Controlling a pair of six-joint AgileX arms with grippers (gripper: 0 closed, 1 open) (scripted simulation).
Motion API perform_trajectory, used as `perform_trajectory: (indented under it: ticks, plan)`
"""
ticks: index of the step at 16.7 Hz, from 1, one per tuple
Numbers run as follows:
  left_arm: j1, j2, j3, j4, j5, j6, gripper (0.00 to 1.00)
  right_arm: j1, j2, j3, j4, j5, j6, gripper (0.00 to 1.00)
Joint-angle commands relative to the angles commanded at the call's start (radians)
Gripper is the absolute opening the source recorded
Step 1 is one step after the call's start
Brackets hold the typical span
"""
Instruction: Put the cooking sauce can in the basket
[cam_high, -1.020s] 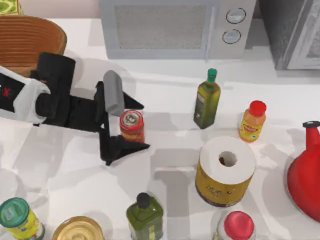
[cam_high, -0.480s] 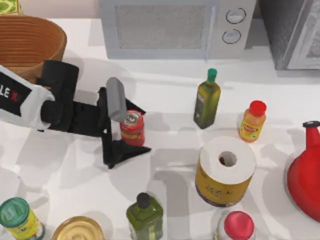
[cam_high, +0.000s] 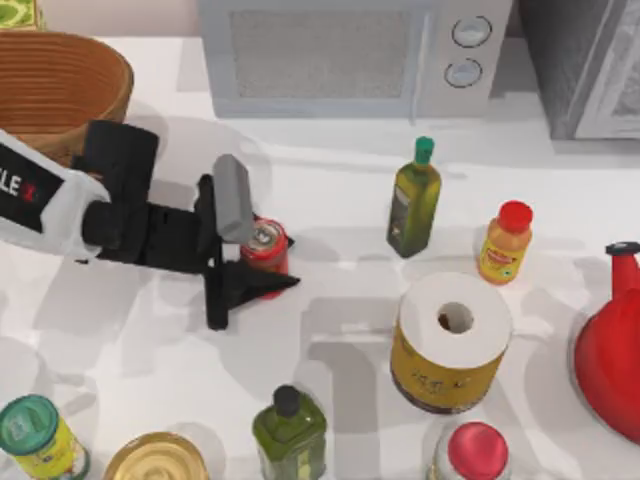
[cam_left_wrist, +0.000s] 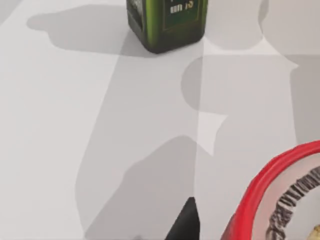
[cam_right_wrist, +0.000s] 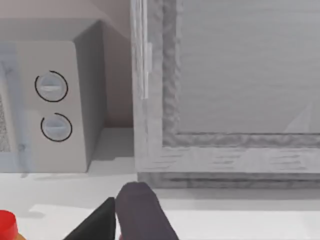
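Observation:
The cooking sauce can (cam_high: 267, 248) stands upright left of the table's middle, small and red with a silver-rimmed top. My left gripper (cam_high: 284, 260) reaches in from the left and is shut on the cooking sauce can, one black finger on each side. Up close in the left wrist view, the can's red rim (cam_left_wrist: 260, 185) sits beside a black fingertip (cam_left_wrist: 185, 222). The basket (cam_high: 118, 72), light brown wicker, sits at the far left corner behind the left arm. The right wrist view has a dark finger (cam_right_wrist: 140, 212) of my right gripper facing the microwave.
A microwave (cam_high: 350, 55) lines the back. An olive oil bottle (cam_high: 413, 198), an orange bottle (cam_high: 505, 243), a paper roll (cam_high: 452, 340) and a red kettle (cam_high: 610, 360) stand to the right. A dark green bottle (cam_high: 288, 430), gold-lidded can (cam_high: 155, 458) and green-lidded jar (cam_high: 38, 438) line the front.
The left gripper's fingers have drawn together from either side of the can until they meet it. The arm has shifted slightly right. The can stays in place.

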Motion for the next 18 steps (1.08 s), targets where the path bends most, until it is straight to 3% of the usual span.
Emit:
perform_trajectory:
  ticks: [3,4,15,18]
  plan:
    - [0.0,0.0,0.0,0.0,0.0,0.0,0.02,0.0,0.0,0.0,0.0,0.0,0.0,1.0]
    - [0.0,0.0,0.0,0.0,0.0,0.0,0.0,0.0,0.0,0.0,0.0,0.0,0.0,1.0]
    - [0.005,-0.032,0.007,-0.001,0.004,-0.034,0.0,0.0,0.0,0.0,0.0,0.0,0.0,1.0]
    - [0.015,-0.127,0.035,-0.014,-0.057,-0.139,0.0,0.0,0.0,0.0,0.0,0.0,0.0,1.0]
